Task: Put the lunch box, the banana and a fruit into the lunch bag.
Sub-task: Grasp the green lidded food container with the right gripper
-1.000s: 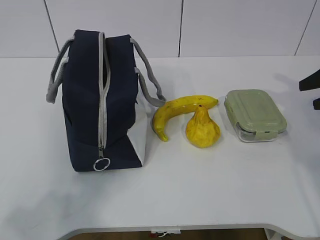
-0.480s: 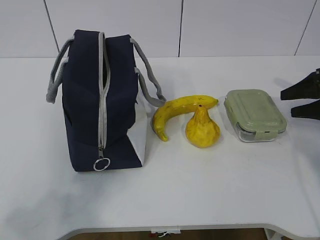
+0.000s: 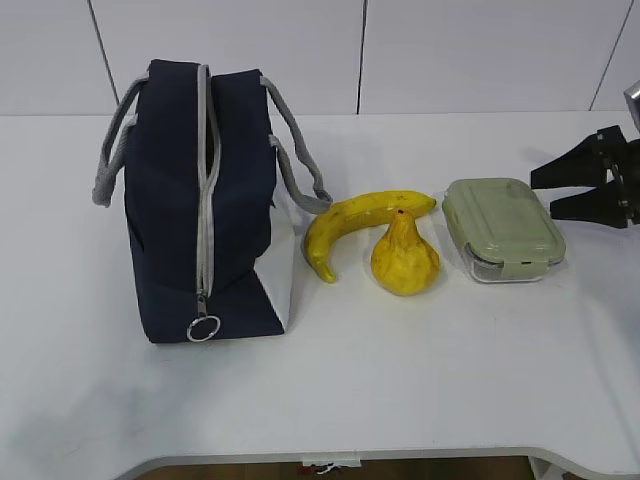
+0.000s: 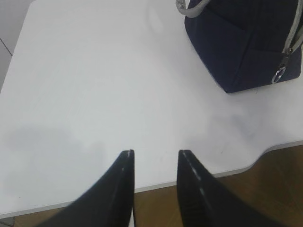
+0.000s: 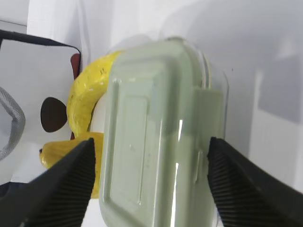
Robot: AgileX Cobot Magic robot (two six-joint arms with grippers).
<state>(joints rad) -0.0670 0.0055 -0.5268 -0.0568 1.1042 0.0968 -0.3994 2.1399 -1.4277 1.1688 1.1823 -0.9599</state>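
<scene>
The lidded lunch box (image 3: 505, 228) sat right of the zipped lunch bag (image 3: 205, 200); both the right gripper (image 3: 548, 192) and left gripper (image 4: 155, 157) stood released.

Zipped navy lunch bag (image 3: 200, 200) (left); banana (image 3: 355, 225), fruit (image 3: 404, 258), lunch box (image 3: 503, 228) beside.

A white table (image 3: 400, 400) with a rounded front edge carries four things in a row. The navy lunch bag (image 3: 200, 200) stands at the left; to its right lie the banana (image 3: 345, 228), the yellow pear-shaped fruit (image 3: 405, 260) touching it, and the green-lidded lunch box (image 3: 503, 228) nearby.
</scene>
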